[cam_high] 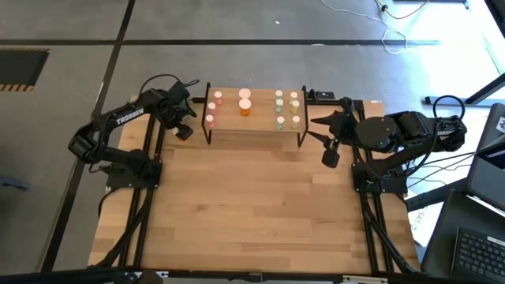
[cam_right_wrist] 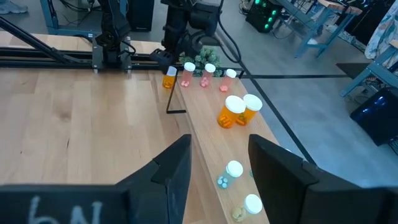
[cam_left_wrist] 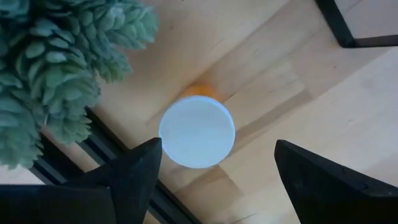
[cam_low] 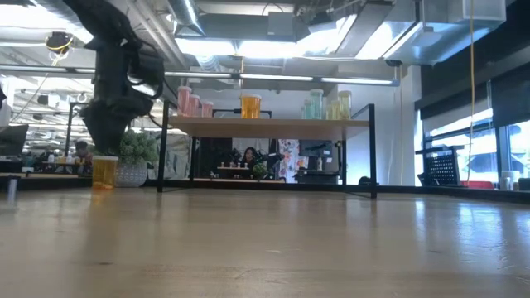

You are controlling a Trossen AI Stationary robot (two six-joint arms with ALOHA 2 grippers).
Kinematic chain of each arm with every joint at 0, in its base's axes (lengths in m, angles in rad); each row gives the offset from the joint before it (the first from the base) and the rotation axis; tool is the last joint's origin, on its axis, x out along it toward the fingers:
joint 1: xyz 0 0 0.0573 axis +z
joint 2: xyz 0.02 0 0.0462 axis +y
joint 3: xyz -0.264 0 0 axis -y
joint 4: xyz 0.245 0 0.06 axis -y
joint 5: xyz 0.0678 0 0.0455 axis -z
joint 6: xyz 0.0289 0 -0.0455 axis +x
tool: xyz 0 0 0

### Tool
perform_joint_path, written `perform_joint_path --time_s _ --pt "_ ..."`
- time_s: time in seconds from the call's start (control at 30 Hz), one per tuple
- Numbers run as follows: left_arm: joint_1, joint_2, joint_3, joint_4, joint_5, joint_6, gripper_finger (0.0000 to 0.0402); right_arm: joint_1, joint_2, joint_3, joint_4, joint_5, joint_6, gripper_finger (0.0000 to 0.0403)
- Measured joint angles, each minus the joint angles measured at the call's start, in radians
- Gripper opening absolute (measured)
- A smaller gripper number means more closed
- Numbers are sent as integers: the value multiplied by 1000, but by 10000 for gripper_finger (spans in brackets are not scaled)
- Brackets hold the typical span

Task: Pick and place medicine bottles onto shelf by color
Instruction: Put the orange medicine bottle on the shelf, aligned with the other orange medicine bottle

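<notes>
Nearly done: the shelf (cam_high: 254, 118) holds pink, orange and green groups; 1 orange bottle (cam_left_wrist: 198, 129) remains under the wide-spread left gripper (cam_left_wrist: 214, 165); the right gripper (cam_right_wrist: 217, 163), half-spread and empty, waits beside the shelf.

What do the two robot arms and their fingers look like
Both arms are dark, jointed black machines. The left arm carries white TROSSEN lettering along one link and has black cables looping above it. The right arm trails black cables at its far end. The left gripper has two broad, flat, matte black fingers with angular tips.
</notes>
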Motion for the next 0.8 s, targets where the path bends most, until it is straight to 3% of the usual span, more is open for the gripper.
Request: perform_joint_path --time_s 0.8 --pt "0 0 -39 77 -56 53 308 0 0 0 0 0 0 162"
